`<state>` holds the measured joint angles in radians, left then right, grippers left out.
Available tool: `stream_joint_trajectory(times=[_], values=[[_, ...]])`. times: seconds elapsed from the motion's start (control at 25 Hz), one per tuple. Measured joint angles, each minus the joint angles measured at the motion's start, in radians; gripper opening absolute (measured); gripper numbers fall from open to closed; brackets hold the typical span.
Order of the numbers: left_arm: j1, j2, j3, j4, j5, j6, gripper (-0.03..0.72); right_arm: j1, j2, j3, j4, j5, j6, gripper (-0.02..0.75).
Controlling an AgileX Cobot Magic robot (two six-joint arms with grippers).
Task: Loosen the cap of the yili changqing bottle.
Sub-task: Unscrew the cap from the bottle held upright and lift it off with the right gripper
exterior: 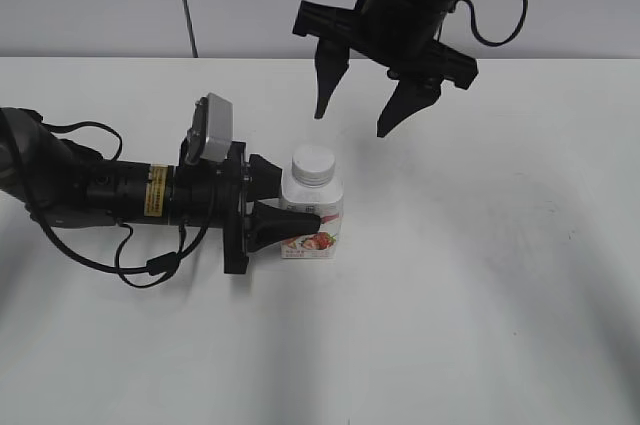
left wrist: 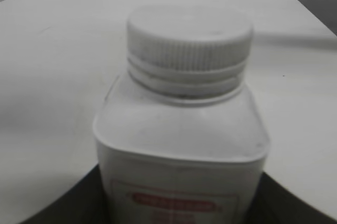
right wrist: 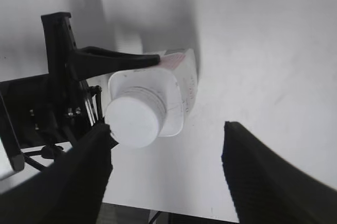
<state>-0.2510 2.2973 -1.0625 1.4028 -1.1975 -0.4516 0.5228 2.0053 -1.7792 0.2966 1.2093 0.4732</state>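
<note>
The yili changqing bottle point(exterior: 315, 220) stands upright on the white table, white with a red and strawberry label. Its ribbed white cap point(exterior: 313, 164) sits on the neck. My left gripper point(exterior: 272, 207) reaches in from the left and is shut on the bottle's body. In the left wrist view the bottle point(left wrist: 181, 150) fills the frame with the cap point(left wrist: 189, 39) on top and dark jaws at both lower corners. My right gripper point(exterior: 358, 117) hangs open above and behind the cap, apart from it. In the right wrist view the cap point(right wrist: 133, 120) lies near the left jaw of the open gripper point(right wrist: 166, 174).
The white table point(exterior: 480, 275) stretches to all sides of the bottle. A grey wall stands behind its far edge. The left arm and its cables point(exterior: 90, 195) lie along the table's left part.
</note>
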Motion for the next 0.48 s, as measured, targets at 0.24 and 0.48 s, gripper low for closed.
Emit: stream_joint_trajectory(times=[0.24, 0.48], values=[[0.0, 0.0, 0.0, -0.001, 0.001, 0.0, 0.358, 0.026, 0.044, -0.017, 0.026, 0.004, 0.022, 0.522], [0.0, 0.0, 0.0, -0.002, 0.001, 0.0, 0.358, 0.045, 0.069, -0.018, 0.054, 0.005, 0.022, 0.522]])
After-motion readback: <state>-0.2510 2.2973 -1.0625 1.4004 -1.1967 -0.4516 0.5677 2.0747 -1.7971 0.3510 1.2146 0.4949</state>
